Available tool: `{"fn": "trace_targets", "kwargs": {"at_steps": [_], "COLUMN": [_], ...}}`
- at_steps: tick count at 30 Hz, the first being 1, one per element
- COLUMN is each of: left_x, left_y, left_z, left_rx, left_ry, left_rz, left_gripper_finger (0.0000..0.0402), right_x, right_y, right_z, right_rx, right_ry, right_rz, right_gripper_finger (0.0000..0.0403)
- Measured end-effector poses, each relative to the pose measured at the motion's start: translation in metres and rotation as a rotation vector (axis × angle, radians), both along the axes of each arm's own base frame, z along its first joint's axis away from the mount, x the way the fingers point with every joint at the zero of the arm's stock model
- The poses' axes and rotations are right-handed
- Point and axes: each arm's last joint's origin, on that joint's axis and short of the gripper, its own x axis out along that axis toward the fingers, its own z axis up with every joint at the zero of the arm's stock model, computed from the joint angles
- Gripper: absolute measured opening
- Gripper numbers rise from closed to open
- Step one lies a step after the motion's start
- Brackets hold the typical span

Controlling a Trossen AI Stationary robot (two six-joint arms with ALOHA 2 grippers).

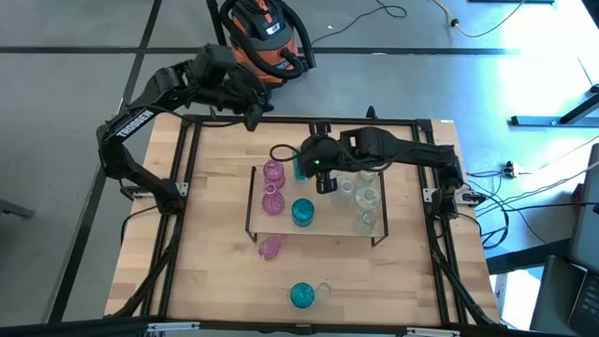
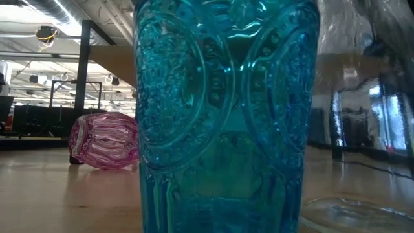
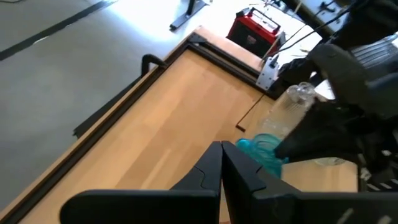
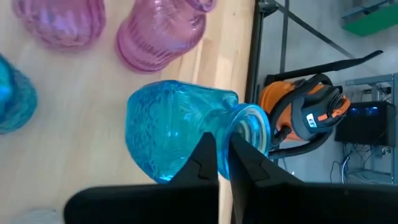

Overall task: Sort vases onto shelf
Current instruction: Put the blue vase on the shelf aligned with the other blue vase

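White lettering reads "TROSSEN" on the left arm [image 1: 128,123]; left gripper [image 3: 221,163] pinched together, right gripper [image 4: 222,155] clamped on a blue vase [image 4: 180,127].

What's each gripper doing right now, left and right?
Left gripper: shut, empty, at the table's far edge.
Right gripper: shut, over the shelf at a blue vase; a grip cannot be told.
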Motion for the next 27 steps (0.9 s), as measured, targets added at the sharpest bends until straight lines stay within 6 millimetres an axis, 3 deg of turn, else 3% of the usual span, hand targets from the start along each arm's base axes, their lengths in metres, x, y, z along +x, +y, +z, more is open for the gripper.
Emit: {"fn": "trace_targets", "kwargs": {"at_steps": [10, 27], "left_x": [0.001, 0.001], "left_y": [-0.005, -0.005], "left_z": [-0.003, -0.003], "left_rx": [0.013, 0.014], "left_ry": [0.047, 0.047], "left_rz": [0.023, 0.025], "left_gripper_finger": [0.0000, 0.0000], "right_x": [0.007, 0.011], "right_y": [0.025, 0.022], "right_z": [-0.012, -0.021], "right_rx": [0.009, 0.063], "right_ry": [0.045, 0.068], "right_rz": [0.067, 0.034], "right_gripper_finger": [0.0000, 0.0000]}}
